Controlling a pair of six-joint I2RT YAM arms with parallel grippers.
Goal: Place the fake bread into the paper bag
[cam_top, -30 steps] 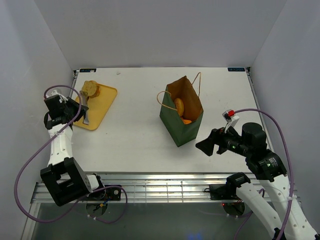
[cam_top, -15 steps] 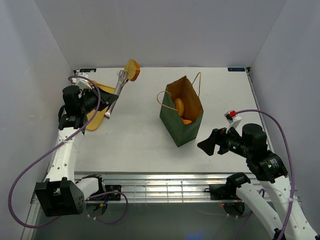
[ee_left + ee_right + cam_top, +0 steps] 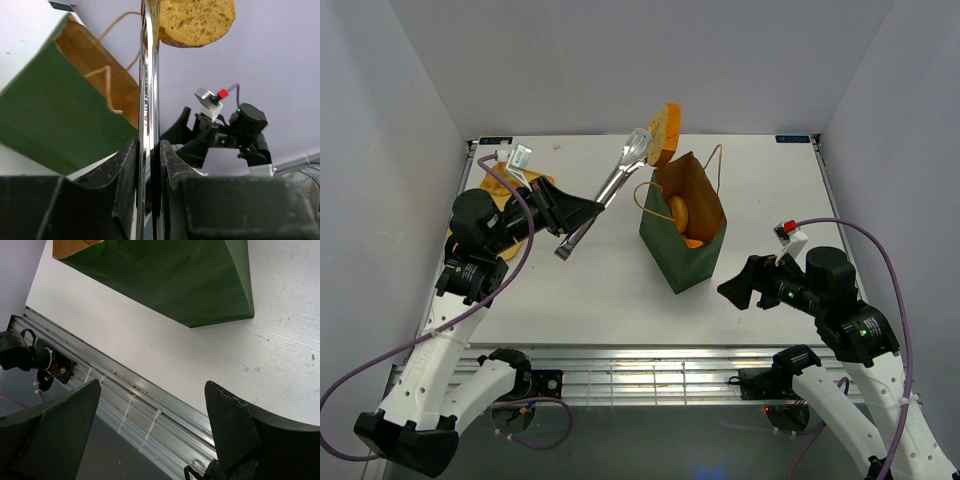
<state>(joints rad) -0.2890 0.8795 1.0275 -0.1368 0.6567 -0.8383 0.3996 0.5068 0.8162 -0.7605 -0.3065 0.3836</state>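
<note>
My left gripper (image 3: 582, 210) is shut on the handle of metal tongs (image 3: 616, 183). The tongs' tips pinch a golden-brown piece of fake bread (image 3: 666, 128) in the air, over the far rim of the dark green paper bag (image 3: 682, 245). The bag stands open at mid table, with two orange bread pieces (image 3: 678, 212) inside. In the left wrist view the tongs (image 3: 149, 95) run up between my fingers (image 3: 172, 165) to the bread (image 3: 197, 20), with the bag (image 3: 50, 125) to the left. My right gripper (image 3: 740, 288) is open and empty, right of the bag (image 3: 175, 280).
A flat yellow tray (image 3: 496, 186) lies at the far left, mostly hidden behind my left arm. The table's metal front rail (image 3: 130, 395) runs below my right gripper (image 3: 155, 425). White walls close in the table on three sides.
My left arm has swung right with the tongs, carrying the bread from above the tray to above the bag's far rim. The right arm has barely moved.
</note>
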